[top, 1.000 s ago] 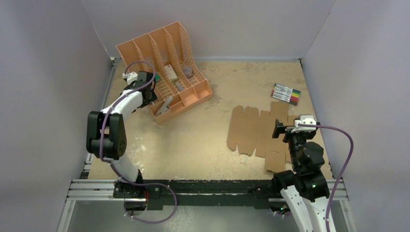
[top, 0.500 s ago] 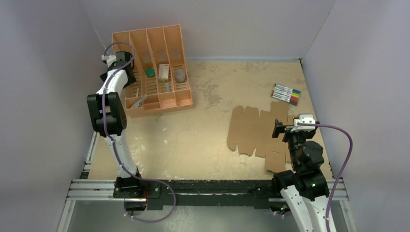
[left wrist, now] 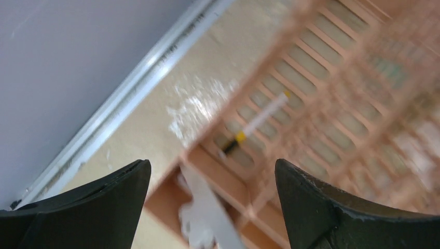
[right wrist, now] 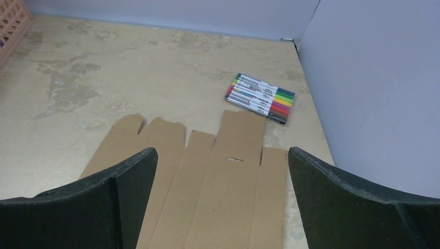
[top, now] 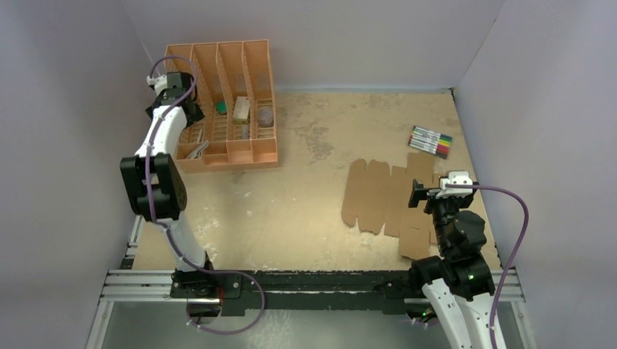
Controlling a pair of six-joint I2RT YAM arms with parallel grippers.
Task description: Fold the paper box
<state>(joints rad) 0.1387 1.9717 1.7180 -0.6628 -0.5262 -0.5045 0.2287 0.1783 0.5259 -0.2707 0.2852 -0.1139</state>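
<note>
Left tool (left wrist: 211, 163) and right tool (right wrist: 220, 154) both gape empty — I'd pinch an outer flap of the flat paper box (top: 375, 196) squarely.

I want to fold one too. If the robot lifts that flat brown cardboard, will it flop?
The paper box looks thin and creased, so it would probably bend along its folds. Lying flat, it may slide when pushed.

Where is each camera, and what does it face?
Top external: above and behind the left arm and right arm, looking down at the table; both show.
Left wrist: on left arm, facing organizer; left gripper shows, open.
Right wrist: on right arm, facing paper box and markers; right gripper shows, open.
Top, right wrist share: paper box, markers.
</note>
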